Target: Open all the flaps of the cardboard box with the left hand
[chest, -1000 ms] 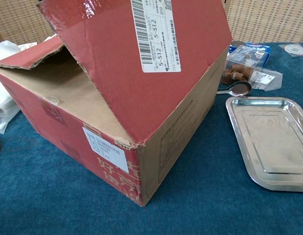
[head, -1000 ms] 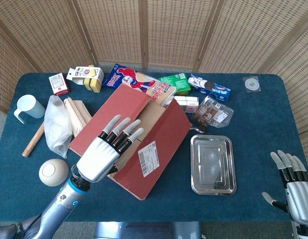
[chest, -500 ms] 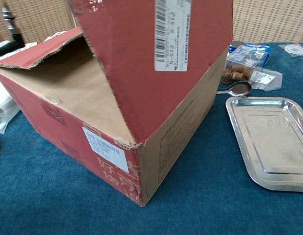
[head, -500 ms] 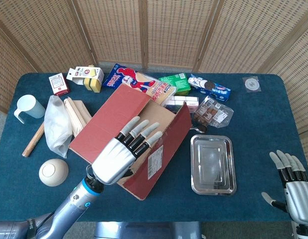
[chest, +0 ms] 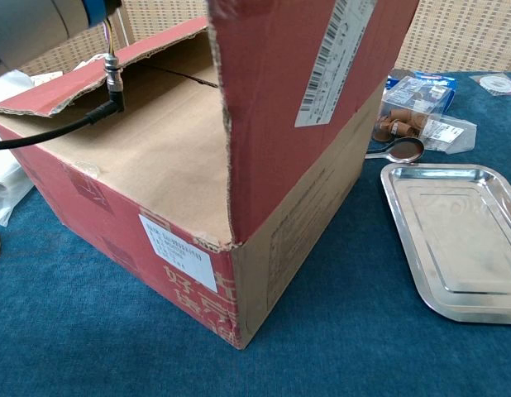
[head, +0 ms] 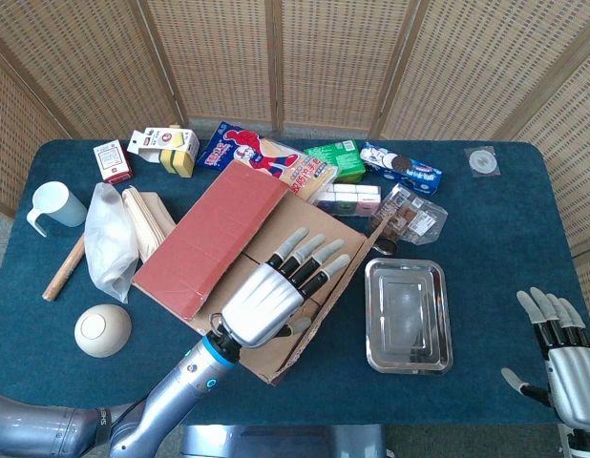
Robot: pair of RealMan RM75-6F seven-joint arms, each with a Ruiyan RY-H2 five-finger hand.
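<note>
The red cardboard box [head: 276,367] stands mid-table. Its left flap [head: 219,234] lies slanted over the top. The right flap [head: 309,339], with a barcode label, stands almost upright [chest: 280,124]. My left hand [head: 276,298] is over the box opening, fingers stretched out flat against the inner side of that right flap, holding nothing. In the chest view only the left wrist [chest: 32,25] and its cable show at the top left, above the left flap [chest: 65,83]. My right hand [head: 562,355] hangs off the table's front right corner, fingers apart and empty.
A steel tray [head: 408,358] lies right of the box, a spoon [chest: 396,151] and snack packets [head: 410,212] behind it. More packets line the back edge. A white cup [head: 54,205], plastic bag [head: 109,243], wooden stick [head: 64,269] and round bowl [head: 102,329] sit left.
My left hand has swept right across the box top, pushing the right flap up from lying over the opening to nearly upright. The right hand stayed put.
</note>
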